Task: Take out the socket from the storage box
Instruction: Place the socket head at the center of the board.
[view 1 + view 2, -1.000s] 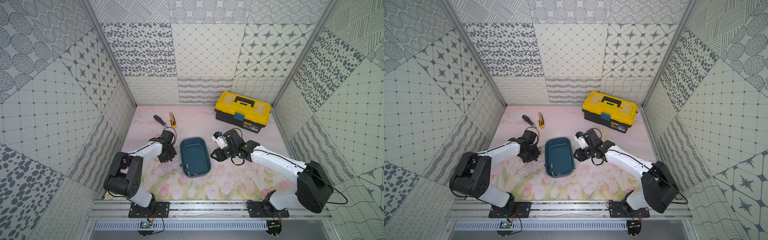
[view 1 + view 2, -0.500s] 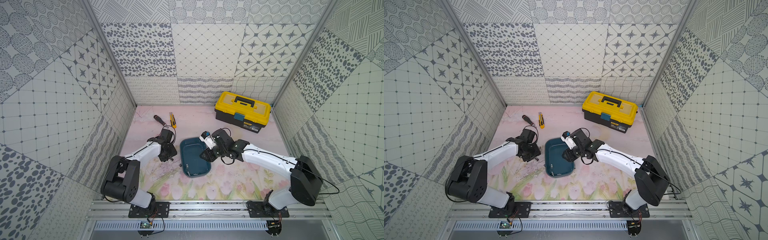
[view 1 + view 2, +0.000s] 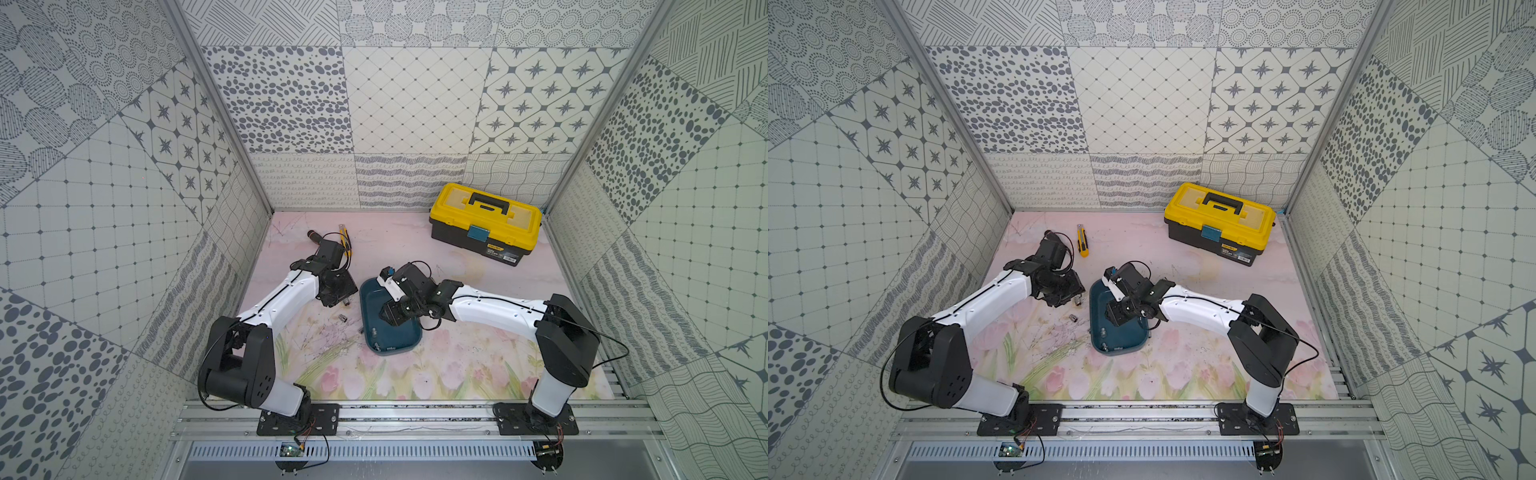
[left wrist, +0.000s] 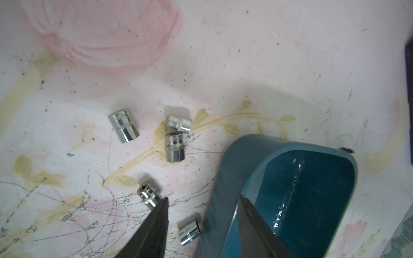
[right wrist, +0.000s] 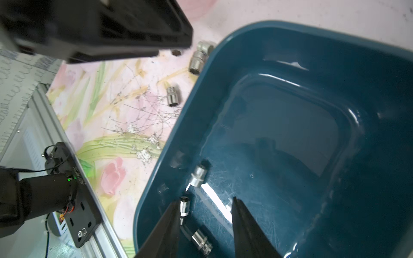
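Note:
The storage box point(image 3: 400, 351) point(image 3: 1122, 348) point(image 5: 290, 35) is a shallow teal tub at mid-mat. Three small chrome sockets lie inside near one end: one point(image 5: 199, 175) by the wall, one point(image 5: 185, 205) right beside a finger, one point(image 5: 202, 240) between the fingers. My right gripper point(image 5: 205, 201) point(image 3: 391, 316) hangs open, above the box, holding nothing. My left gripper point(image 4: 203, 198) point(image 3: 337, 293) stands open at the box's left wall point(image 4: 225, 201), with a loose socket point(image 4: 189, 232) on the mat between its fingers. Several more sockets point(image 4: 175, 146) lie on the mat nearby.
A yellow-lidded black toolbox point(image 3: 486, 222) point(image 3: 1220, 222) sits at the back right. A yellow utility knife point(image 3: 1082, 245) and a dark-handled screwdriver point(image 3: 313, 236) lie at the back left behind my left arm. Patterned walls close in three sides.
My right gripper has swung left from beside the box to over it. My left gripper has stayed at the box's left side, and its jaws have widened.

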Action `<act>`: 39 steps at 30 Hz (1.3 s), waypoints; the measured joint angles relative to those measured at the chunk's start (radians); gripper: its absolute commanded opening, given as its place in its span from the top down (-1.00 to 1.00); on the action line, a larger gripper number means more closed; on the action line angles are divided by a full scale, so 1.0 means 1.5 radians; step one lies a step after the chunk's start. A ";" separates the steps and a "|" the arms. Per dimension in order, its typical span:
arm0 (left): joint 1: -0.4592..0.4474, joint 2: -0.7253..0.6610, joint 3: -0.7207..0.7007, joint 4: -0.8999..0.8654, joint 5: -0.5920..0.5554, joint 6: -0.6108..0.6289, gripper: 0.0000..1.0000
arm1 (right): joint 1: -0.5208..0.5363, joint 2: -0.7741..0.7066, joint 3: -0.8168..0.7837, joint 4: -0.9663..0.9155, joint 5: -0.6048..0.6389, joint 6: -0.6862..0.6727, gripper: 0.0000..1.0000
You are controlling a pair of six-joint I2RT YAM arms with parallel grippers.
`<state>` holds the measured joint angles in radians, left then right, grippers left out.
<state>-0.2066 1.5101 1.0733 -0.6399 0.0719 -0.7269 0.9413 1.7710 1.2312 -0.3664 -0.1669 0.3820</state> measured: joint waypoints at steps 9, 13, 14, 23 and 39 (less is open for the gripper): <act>0.021 0.001 0.055 -0.010 0.012 0.012 -0.11 | 0.025 0.045 0.000 -0.014 0.052 0.065 0.07; 0.029 0.003 0.066 -0.010 0.018 0.016 -0.11 | 0.039 0.052 0.000 -0.022 0.069 0.086 -0.01; 0.030 0.005 0.067 -0.010 0.020 0.016 -0.11 | 0.042 0.054 0.000 -0.025 0.074 0.091 -0.04; 0.038 0.010 0.059 -0.009 0.032 0.017 -0.11 | 0.060 0.100 0.041 -0.076 0.122 0.113 -0.24; 0.060 -0.010 0.032 -0.008 0.039 0.028 -0.11 | 0.090 0.158 0.124 -0.128 0.150 0.115 -0.27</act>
<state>-0.1173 1.4948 1.1210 -0.6518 0.1307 -0.6846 1.0767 2.0075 1.4174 -0.5587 0.0582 0.5549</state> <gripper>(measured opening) 0.555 0.645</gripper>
